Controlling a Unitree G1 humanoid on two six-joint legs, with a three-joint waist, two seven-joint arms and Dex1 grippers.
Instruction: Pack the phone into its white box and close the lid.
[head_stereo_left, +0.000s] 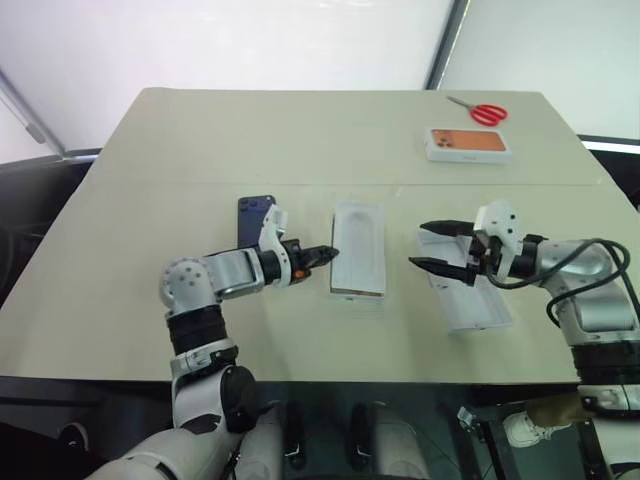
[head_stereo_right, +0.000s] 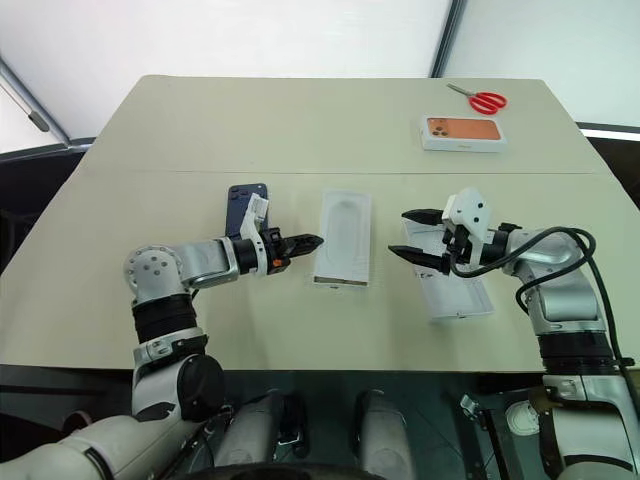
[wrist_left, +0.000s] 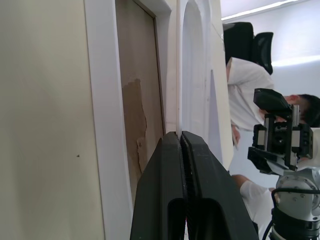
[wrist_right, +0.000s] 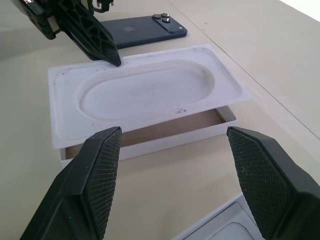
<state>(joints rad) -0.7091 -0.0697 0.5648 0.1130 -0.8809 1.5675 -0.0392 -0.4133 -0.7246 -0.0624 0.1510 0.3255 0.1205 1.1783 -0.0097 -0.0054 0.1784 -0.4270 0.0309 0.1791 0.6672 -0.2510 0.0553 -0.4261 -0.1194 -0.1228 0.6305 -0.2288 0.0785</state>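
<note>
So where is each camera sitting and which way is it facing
Left and right eye views: on the head, looking down over the table; both arms show.
Left wrist view: along the shut left gripper at the insert tray's edge.
Right wrist view: between the open right gripper fingers toward the white box.
All share that tray.
</note>
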